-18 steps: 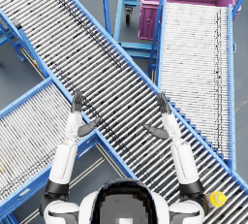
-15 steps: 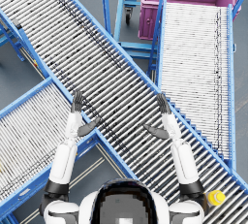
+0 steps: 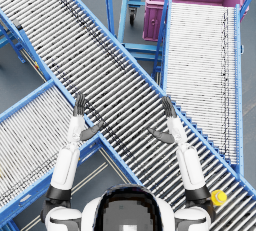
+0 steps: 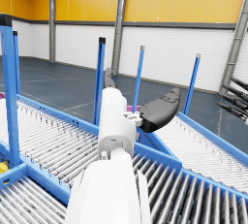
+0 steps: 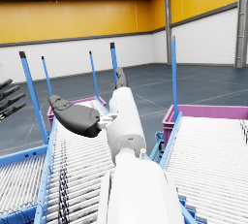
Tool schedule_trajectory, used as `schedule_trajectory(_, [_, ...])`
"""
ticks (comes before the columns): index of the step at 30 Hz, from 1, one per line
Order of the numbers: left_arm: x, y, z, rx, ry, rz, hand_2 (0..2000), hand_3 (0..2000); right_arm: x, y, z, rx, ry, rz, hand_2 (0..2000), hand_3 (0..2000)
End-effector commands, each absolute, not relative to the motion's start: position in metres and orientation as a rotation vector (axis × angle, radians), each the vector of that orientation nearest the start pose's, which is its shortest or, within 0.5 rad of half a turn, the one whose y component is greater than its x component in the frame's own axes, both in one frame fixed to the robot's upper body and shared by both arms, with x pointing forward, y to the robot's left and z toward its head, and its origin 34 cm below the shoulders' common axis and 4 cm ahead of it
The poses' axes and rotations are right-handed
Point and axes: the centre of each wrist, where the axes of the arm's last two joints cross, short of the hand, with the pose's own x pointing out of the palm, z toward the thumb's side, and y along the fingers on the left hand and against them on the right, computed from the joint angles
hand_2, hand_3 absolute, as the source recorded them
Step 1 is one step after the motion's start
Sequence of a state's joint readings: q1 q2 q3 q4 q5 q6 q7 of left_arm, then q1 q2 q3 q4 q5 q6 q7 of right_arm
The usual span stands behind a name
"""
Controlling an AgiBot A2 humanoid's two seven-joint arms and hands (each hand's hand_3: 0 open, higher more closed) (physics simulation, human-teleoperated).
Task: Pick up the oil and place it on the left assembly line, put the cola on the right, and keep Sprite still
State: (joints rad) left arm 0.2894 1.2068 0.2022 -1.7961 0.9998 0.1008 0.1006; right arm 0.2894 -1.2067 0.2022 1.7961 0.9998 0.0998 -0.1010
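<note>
Left robot hand (image 3: 80, 121) and right robot hand (image 3: 168, 123) spread empty over ribbed metal rollers (image 3: 125, 87) (blue-framed).

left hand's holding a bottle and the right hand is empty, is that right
Not quite. The left hand holds nothing: the head view shows its fingers apart with no bottle in them. The right hand is empty, as you said.
</note>
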Motion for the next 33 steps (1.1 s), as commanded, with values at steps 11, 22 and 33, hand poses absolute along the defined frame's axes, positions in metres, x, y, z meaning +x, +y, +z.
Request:
schedule_trajectory(11, [0.2545,0.2007,0.2286,0.074,-0.388,-1.777,0,0,0.2545,-0.2007,0.2286,-0.134,-0.376,1.971,0,0])
schedule_trajectory(22, [0.2545,0.2007,0.2286,0.074,-0.388,-1.777,0,0,0.2545,-0.2007,0.2286,-0.134,-0.376,1.971,0,0])
schedule_trajectory(33, [0.2545,0.2007,0.2286,0.074,-0.388,-1.777,0,0,0.2545,-0.2007,0.2286,-0.134,-0.376,1.971,0,0])
